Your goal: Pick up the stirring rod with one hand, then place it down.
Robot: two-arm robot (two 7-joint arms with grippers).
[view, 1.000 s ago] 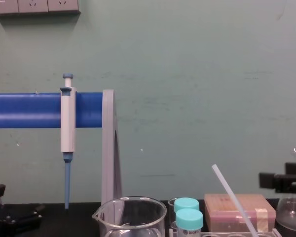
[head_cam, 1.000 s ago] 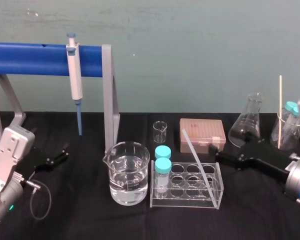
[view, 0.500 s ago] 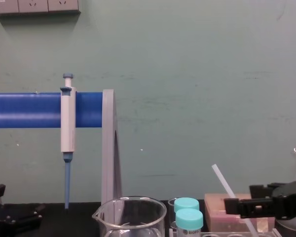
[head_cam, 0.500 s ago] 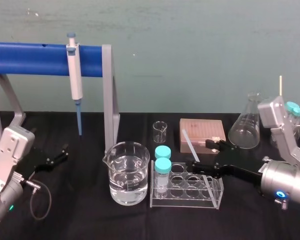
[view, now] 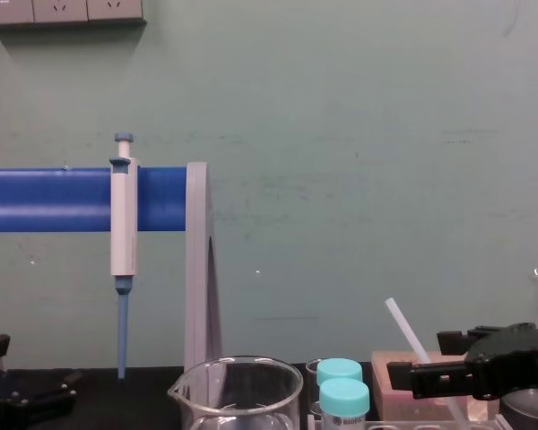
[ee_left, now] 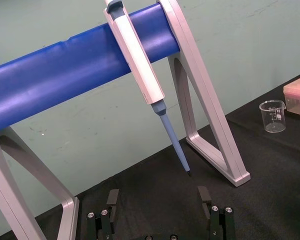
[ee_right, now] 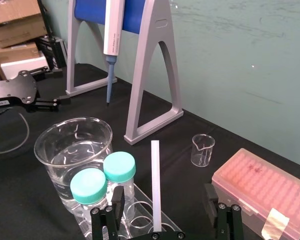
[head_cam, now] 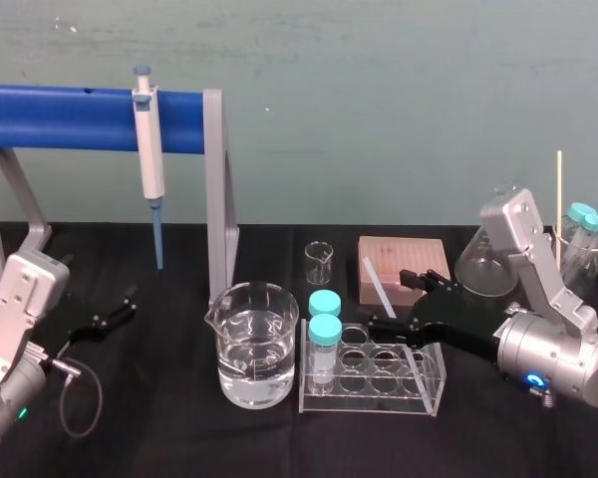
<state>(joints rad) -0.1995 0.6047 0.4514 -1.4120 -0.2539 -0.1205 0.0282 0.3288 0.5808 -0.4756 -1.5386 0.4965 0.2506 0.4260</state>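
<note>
— Black tabletop (head_cam: 159,448) lies open along the near edge; left gripper (head_cam: 120,309) rests spread, far left.
— Right gripper (head_cam: 395,301)?
— Over the rack (head_cam: 424,386), jaws wide either side of the leaning stirring rod (head_cam: 376,282), not gripping it.

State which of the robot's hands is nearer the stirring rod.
Right. The right hand is open either side of the stirring rod; the left hand sits far off, near the blue stand.

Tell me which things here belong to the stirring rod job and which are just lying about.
Job: stirring rod; right end effector, open around it.
Lying about: tube rack, water beaker, pipette, tip box, flask, parked left end effector.
</note>
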